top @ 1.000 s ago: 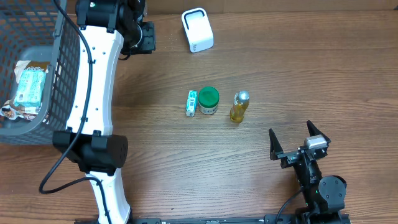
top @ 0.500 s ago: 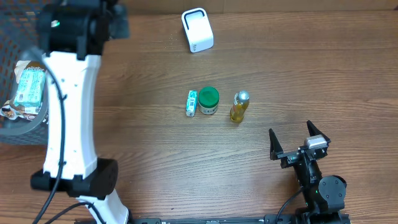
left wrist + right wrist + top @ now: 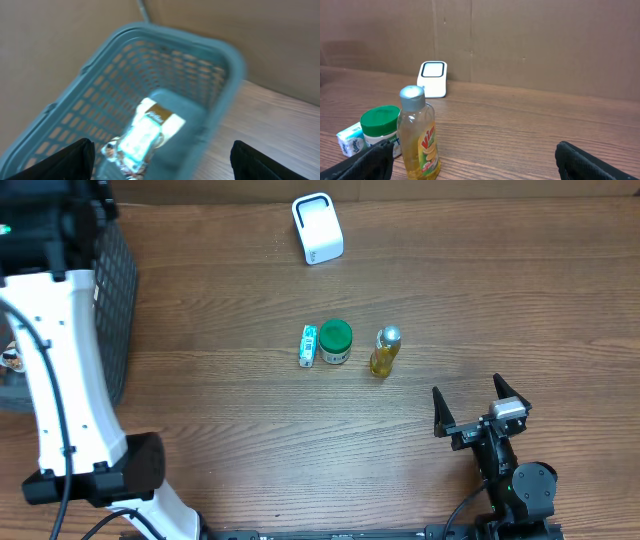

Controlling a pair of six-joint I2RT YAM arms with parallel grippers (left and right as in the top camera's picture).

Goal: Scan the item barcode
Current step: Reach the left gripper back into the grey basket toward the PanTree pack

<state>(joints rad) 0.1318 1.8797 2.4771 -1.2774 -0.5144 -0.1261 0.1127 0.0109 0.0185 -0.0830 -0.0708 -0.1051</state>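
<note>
Note left gripper (image 3: 161, 144) over grey plastic mesh basket (image 3: 220, 65), jaws wide, empty; pale green-and-white packet (image 3: 145, 131) inside, read as pick-up place. Right gripper (image 3: 466, 385) spread, empty, parked clear of white boxy scanner (image 3: 318, 228).

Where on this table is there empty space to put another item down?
Bare wood stretches between the white scanner and the row of items, between the basket and the small box, and right of the yellow bottle. It is crowded only where the small box, green-lidded jar and bottle stand close together.
</note>
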